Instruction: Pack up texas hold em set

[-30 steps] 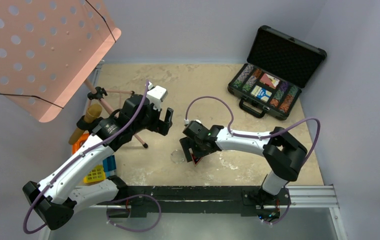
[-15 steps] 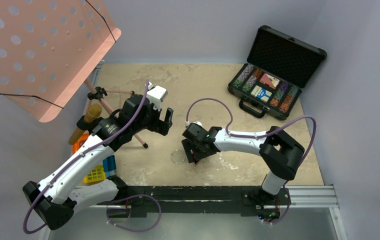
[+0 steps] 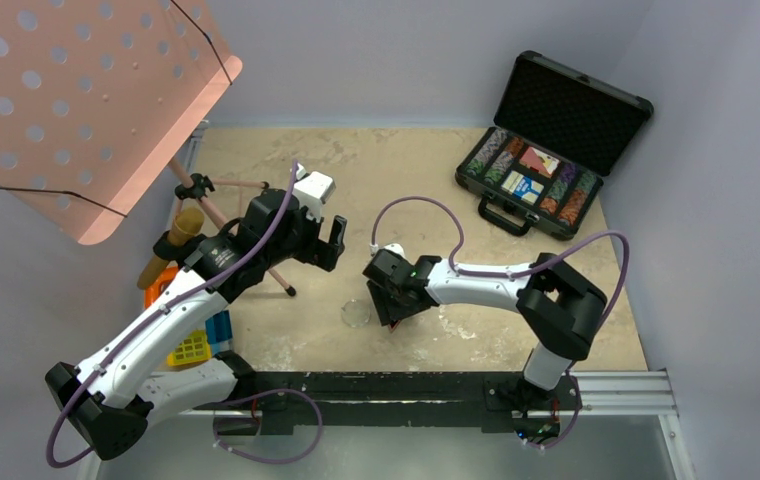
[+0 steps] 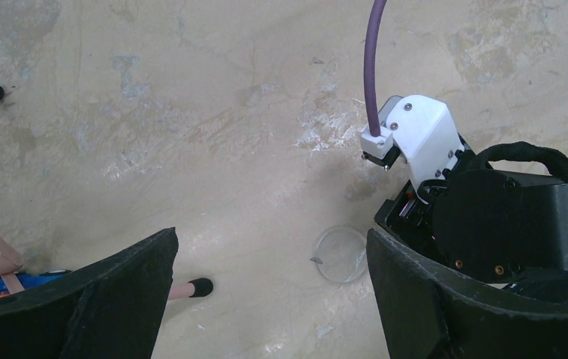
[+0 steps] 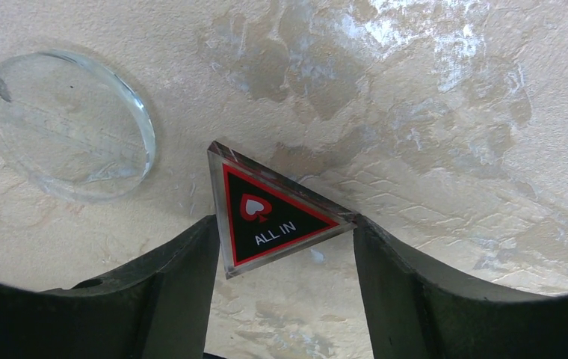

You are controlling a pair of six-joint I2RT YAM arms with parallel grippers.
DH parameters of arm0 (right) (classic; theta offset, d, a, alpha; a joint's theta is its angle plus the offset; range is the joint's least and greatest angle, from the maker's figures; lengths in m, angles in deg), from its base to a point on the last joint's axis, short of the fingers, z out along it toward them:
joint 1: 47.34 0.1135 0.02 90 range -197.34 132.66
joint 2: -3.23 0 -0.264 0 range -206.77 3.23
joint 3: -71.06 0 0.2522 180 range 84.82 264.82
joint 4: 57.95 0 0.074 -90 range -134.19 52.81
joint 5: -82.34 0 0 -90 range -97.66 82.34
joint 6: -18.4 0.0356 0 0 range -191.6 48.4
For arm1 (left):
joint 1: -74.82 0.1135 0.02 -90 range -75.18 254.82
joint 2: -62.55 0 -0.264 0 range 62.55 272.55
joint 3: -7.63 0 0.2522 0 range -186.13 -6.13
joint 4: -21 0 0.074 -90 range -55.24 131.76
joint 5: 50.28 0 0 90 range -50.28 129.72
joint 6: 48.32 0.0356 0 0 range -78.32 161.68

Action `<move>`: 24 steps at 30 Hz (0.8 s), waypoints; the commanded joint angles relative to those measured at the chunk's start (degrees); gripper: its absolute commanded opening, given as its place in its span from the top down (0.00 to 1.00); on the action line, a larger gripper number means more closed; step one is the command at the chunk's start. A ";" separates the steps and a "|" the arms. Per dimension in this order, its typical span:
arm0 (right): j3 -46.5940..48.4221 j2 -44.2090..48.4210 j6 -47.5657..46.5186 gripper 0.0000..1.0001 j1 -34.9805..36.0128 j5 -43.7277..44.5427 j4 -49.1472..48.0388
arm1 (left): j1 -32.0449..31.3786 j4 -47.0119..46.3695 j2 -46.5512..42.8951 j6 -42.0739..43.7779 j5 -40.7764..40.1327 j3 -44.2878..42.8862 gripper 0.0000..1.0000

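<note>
Card decks [image 3: 522, 184] too small for detail

Probably a robotics lab cell, plain grey walls [image 3: 406, 60], scuffed tabletop [image 3: 386, 170], metal rail [image 3: 616, 385] along its near edge

Quick headcount from my remote seat: one black briefcase [image 3: 566, 115], lid up, holding one red deck [image 3: 539, 160] and one blue deck [image 3: 522, 186], so two decks of cards. The chip rows [image 3: 491, 155] are too small for me to count, sorry. Out on the worktop [image 3: 286, 160] I get one clear round button [image 5: 68, 123] and one triangular ALL IN marker [image 5: 273, 212]. Off to the side there's one pink music stand [image 3: 86, 100], one yellow crate [image 3: 191, 348] and one blue crate [image 3: 218, 326]. Two arms: left arm [image 3: 156, 330], right arm [image 3: 486, 283].
</note>
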 commanded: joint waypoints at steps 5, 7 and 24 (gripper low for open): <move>0.88 -2.41 0.26 0.48 0.46 2.79 1.51 | 0.25 -0.89 -0.60 -0.19 -0.61 0.03 0.00; 1.99 -1.33 -0.54 0.53 0.45 2.82 2.46 | 0.27 -0.92 -0.69 -0.20 -0.82 -0.01 0.00; 12.57 7.13 -14.83 0.69 -19.63 4.12 3.98 | 0.26 -1.20 -4.07 -0.29 -1.68 0.36 0.00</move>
